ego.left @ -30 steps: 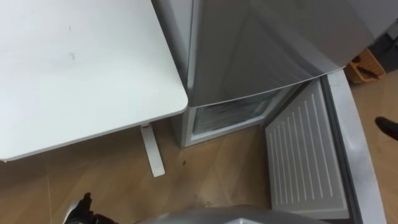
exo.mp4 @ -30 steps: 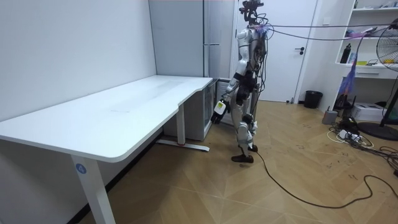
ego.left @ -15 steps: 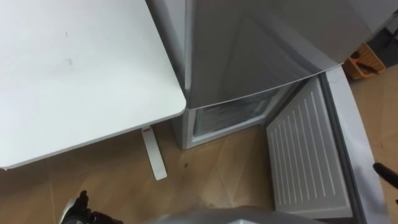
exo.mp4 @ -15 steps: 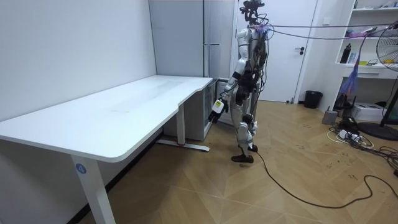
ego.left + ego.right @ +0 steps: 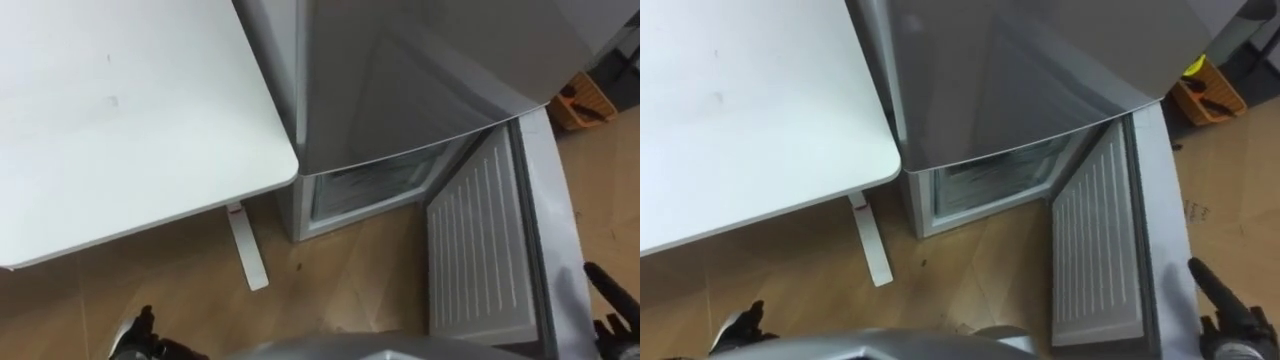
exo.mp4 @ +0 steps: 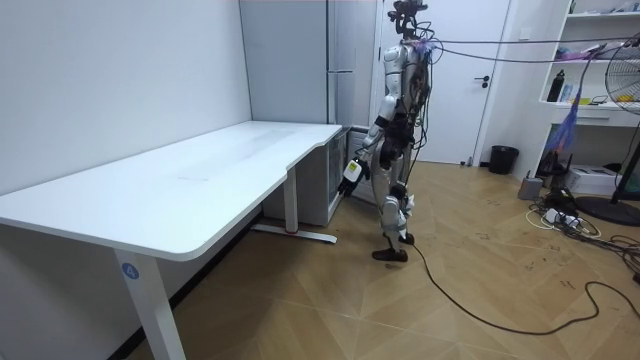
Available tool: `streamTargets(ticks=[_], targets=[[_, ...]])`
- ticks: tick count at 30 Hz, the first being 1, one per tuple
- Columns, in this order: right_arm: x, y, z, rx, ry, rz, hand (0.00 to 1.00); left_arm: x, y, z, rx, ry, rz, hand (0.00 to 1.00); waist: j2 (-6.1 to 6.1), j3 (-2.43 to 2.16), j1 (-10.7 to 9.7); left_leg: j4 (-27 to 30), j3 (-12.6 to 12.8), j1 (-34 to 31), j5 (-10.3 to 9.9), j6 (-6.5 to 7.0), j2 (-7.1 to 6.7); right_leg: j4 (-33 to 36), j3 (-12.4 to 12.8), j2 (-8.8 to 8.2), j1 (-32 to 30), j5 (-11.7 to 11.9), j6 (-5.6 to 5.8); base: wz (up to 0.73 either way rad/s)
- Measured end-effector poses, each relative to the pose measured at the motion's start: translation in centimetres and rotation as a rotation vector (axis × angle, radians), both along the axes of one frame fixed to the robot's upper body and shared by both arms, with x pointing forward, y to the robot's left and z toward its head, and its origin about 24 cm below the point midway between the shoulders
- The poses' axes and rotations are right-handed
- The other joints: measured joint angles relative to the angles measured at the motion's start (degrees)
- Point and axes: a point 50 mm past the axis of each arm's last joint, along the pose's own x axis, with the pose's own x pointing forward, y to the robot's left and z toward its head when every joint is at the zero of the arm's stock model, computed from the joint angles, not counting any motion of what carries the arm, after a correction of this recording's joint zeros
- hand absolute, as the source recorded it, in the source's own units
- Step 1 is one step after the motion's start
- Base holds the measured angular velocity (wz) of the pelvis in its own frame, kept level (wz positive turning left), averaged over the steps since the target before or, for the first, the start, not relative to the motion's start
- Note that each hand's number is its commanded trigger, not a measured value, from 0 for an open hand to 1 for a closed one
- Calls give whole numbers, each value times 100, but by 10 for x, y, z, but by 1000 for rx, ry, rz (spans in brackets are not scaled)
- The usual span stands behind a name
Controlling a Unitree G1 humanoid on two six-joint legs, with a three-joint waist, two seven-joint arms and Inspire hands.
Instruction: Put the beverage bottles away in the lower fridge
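With your left hand (image 5: 150, 335) open and empty, you face the open lower fridge (image 5: 370, 185); your right hand (image 5: 1220, 295) hangs loose, lower right.

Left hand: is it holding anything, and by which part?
No: the left hand is open and empty.

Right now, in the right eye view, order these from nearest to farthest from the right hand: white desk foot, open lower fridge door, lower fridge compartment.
From the right hand:
1. Grey lower fridge door, open, white ribbed lining, just left of the hand.
2. Open lower fridge compartment, further left.
3. Flat white desk foot, farthest left.
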Motion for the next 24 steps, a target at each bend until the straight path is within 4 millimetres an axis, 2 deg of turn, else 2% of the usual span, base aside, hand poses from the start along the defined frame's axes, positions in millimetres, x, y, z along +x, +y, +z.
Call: streamTargets(ticks=[3,6,8,9,12,14,15,17,20,22,24], targets=[[12,19,-4,20,-15,140,0,3,-7,-2,-8,9,-55,0,12,-1,19,0,2,-27,8,2,2,-2,-7,2,-48,18,-3,-1],[23,47,-9,76,-60,281,0,4,-12,-3,-17,14,-81,0,66,-3,99,13,9,-2,9,2,5,-5,-10,9,-51,20,-5,-3],[33,71,-13,127,-101,370,0,11,-19,-4,-40,0,-90,0,173,-4,226,18,-5,-52,9,3,-2,-3,-49,0,-56,27,1,0],[37,75,-11,132,-114,390,0,13,-22,-4,-47,-3,-97,0,199,-5,263,19,-6,-64,13,9,-6,-4,-52,-5,-61,30,4,0],[56,102,-5,159,-174,555,0,16,-31,-6,-67,-4,-126,0,314,2,346,32,-13,-72,18,16,-23,-8,-75,-11,-71,30,5,0],[72,126,4,203,-264,676,0,18,-35,-7,-73,-4,-145,0,384,6,390,43,-29,-99,18,15,-29,-9,-189,-12,-84,30,5,3],[75,132,6,214,-290,711,0,19,-36,-7,-73,-7,-151,0,378,13,430,46,-30,-104,19,13,-29,-9,-229,-12,-93,31,5,0],[89,160,15,279,-393,883,0,28,-39,-6,-73,-23,-176,0,377,9,575,63,-54,-165,28,0,-22,-6,-334,-18,-132,35,-1,5],[102,193,26,347,-449,1105,0,37,-41,-4,-79,-36,-206,0,337,33,743,118,-162,-197,35,8,-28,-13,-442,-38,-129,36,-4,17],[104,200,28,369,-466,1178,0,39,-40,-4,-77,-36,-213,0,283,66,789,145,-228,-203,36,10,-31,-20,-516,-47,-106,36,-3,19],[109,207,31,393,-484,1222,0,39,-39,-3,-80,-38,-205,0,258,76,810,161,-309,-216,39,15,-32,-27,-560,-55,-65,36,-3,20]])
